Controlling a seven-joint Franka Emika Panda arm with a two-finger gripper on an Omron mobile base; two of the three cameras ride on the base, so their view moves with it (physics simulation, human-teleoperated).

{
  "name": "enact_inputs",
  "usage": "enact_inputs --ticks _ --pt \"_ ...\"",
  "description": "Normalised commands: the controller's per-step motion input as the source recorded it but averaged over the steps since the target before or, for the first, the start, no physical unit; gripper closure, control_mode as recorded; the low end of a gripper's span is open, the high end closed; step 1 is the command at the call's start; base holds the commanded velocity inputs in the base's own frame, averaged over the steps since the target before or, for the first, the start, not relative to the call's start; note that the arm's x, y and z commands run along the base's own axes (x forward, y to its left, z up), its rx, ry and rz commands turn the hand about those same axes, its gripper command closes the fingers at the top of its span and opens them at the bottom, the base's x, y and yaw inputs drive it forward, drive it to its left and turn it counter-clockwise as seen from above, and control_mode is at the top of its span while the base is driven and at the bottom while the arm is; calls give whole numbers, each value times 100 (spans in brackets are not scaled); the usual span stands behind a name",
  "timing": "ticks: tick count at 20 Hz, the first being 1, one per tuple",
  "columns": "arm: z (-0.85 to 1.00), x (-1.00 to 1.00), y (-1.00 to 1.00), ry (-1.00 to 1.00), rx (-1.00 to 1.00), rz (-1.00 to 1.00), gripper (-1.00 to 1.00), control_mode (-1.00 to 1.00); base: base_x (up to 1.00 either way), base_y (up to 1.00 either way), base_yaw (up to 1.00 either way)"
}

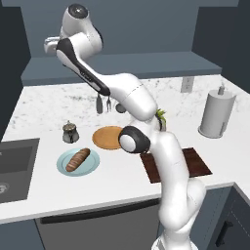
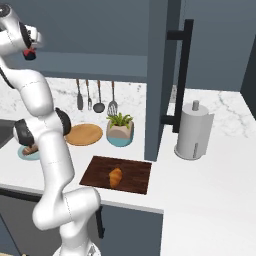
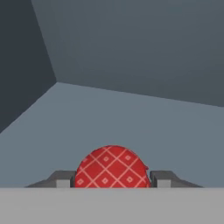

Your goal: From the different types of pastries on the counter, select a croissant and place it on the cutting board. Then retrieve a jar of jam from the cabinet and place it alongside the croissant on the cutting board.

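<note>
- The gripper (image 3: 112, 181) is up inside the cabinet (image 3: 131, 52); its fingertips (image 3: 63, 178) flank the jar of jam (image 3: 112, 168) on both sides, seemingly closed on it, though contact is hard to confirm
- The jar's lid is red with a white lattice pattern
- Below, the croissant (image 2: 115, 176) lies on the cutting board (image 2: 135, 172); the board rests on the counter (image 2: 210, 170)
- A baguette-like loaf (image 1: 77, 159) sits on a blue plate (image 1: 63, 166), near a round tan plate (image 1: 105, 137)

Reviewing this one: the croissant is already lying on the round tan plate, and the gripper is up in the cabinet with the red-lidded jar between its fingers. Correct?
Not quite. The croissant lies on the dark cutting board, not on the round tan plate, as the right base view shows. The rest holds: in the hand view the gripper is inside the cabinet with the jar between its fingers.
</note>
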Motion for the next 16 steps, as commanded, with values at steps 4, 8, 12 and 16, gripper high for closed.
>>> enact_inputs --ticks 4,8,12,16 --pt "4 -86 -41 -3 3 0 100 -100 0 0 0" --pt "0 -100 -50 -6 4 1 100 -100 0 0 0" --pt "-21 -100 -62 -13 0 4 100 -100 0 0 0" --pt "-51 -100 -61 -17 0 5 100 -100 0 0 0"
